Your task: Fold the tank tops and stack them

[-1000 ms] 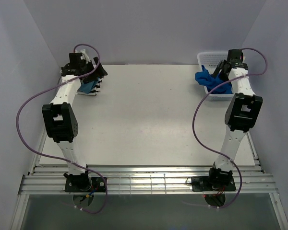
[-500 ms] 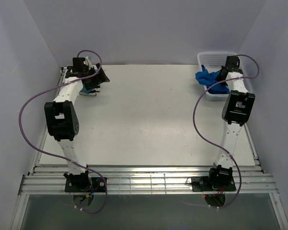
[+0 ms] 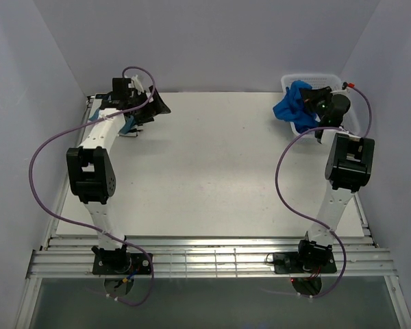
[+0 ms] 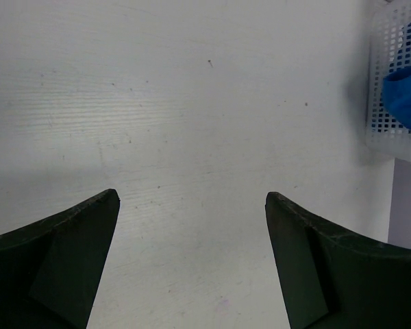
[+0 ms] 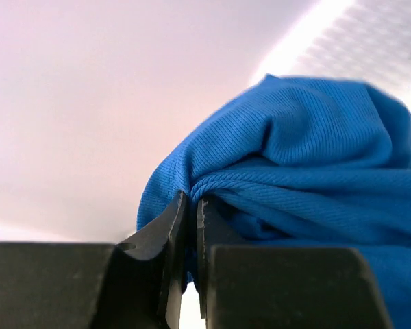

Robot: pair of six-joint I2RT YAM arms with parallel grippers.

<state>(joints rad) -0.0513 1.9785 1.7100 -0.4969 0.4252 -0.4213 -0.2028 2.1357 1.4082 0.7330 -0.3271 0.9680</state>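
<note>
My right fingers pinch the bright royal blue cloth tank top at the white plastic lattice basket, far right; my left fingers are spread, empty. Folding it remains, I judge; a teal cloth top lies far left.

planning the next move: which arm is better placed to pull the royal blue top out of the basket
Right. The right gripper is shut on a fold of the royal blue tank top at the basket. The left gripper hangs open over the table on the opposite side, holding nothing.
</note>
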